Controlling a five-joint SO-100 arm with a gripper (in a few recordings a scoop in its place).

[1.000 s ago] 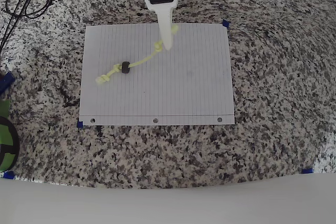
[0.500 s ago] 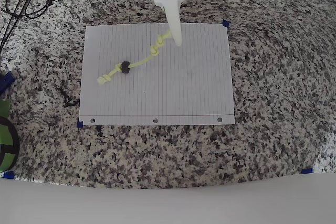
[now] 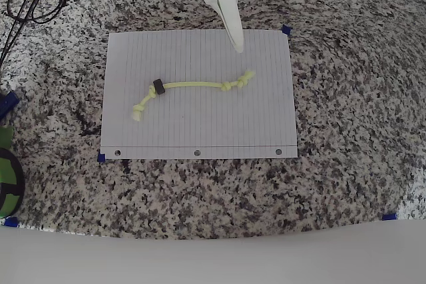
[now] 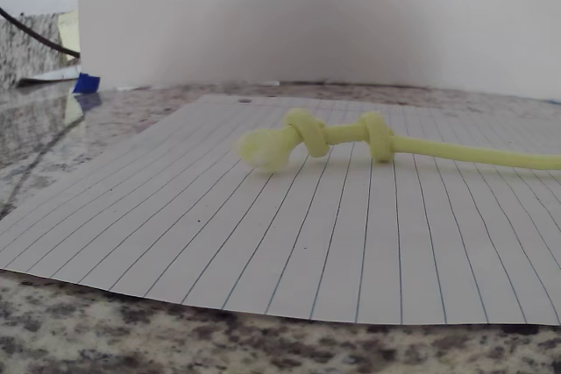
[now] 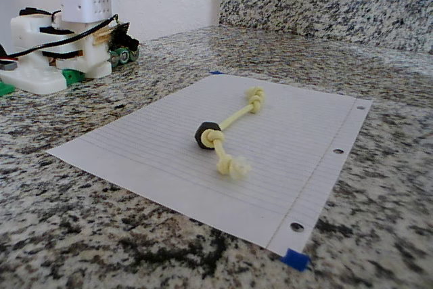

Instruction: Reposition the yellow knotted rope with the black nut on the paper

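1. The speckled granite tabletop (image 3: 346, 98) carries the paper (image 3: 200, 131), taped at its corners.
2. The end effector (image 3: 237, 46) hangs above the paper's far edge in the overhead view, holding nothing; whether its fingers are parted I cannot tell.
3. The yellow knotted rope (image 3: 200, 85) lies stretched across the paper's middle, apart from the end effector.
4. The black nut (image 3: 158, 86) sits on the rope near its left end on the paper.

The pale yellow-green braided cord (image 3: 193, 86) looks soft and matt, its frayed end fuzzy. The small black nut (image 3: 158, 86) on it seems dull metal. The white lined paper sheet (image 3: 253, 124) is smooth and matt on a polished, speckled granite bench (image 3: 346, 164). The white tool (image 3: 234, 31) looks like smooth plastic.
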